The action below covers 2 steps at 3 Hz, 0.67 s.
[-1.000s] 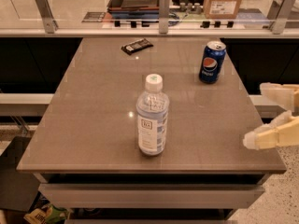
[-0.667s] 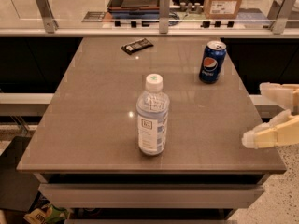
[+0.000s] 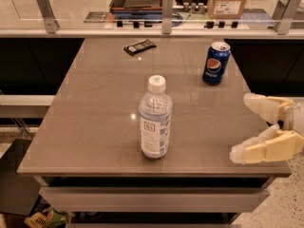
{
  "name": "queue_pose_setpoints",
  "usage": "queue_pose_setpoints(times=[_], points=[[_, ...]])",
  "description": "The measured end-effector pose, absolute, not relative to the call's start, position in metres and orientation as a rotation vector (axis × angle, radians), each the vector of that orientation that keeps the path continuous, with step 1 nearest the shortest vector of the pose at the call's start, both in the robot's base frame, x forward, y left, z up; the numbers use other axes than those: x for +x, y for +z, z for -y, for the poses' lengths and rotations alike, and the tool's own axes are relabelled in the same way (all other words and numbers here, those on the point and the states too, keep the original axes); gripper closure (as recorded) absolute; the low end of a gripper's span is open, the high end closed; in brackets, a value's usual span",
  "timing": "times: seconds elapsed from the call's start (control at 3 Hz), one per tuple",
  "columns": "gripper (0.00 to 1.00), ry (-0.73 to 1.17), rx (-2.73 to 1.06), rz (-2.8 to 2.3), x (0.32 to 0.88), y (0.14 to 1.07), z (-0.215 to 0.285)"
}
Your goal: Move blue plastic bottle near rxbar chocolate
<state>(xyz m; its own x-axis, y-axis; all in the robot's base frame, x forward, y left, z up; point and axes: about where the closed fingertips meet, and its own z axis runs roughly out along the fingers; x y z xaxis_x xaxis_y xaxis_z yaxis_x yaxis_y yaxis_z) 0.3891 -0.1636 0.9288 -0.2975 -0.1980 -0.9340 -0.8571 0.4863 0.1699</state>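
Only the claw (image 3: 240, 128) has shifted, edging a little leftward at the table's (image 3: 95, 127) right edge, toward the bottle; nothing else has budged. Its fingers are spread wide and hold nothing. The blue plastic bottle (image 3: 155, 119) stands upright to the claw's left, clear of it. If filled it should be moderately heavy. Its thin walls will likely give under a hard squeeze, and the smooth plastic may slip. The labelled midsection, below the white cap (image 3: 156, 83), looks the best hold, being straightest there. The rxbar chocolate (image 3: 139, 47) lies flat well beyond the claw and to its left, near the far edge. A Pepsi can (image 3: 216, 63) stands beyond the claw, closer than the bar.
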Motion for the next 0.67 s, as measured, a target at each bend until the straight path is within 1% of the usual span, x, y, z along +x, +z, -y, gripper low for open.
queue_pose_setpoints(times=[0.33, 0.67], points=[[0.0, 0.925, -0.914, -1.696, 0.38, 0.93, 0.137], [0.0, 0.941, -0.939, -1.639, 0.375, 0.926, 0.109]])
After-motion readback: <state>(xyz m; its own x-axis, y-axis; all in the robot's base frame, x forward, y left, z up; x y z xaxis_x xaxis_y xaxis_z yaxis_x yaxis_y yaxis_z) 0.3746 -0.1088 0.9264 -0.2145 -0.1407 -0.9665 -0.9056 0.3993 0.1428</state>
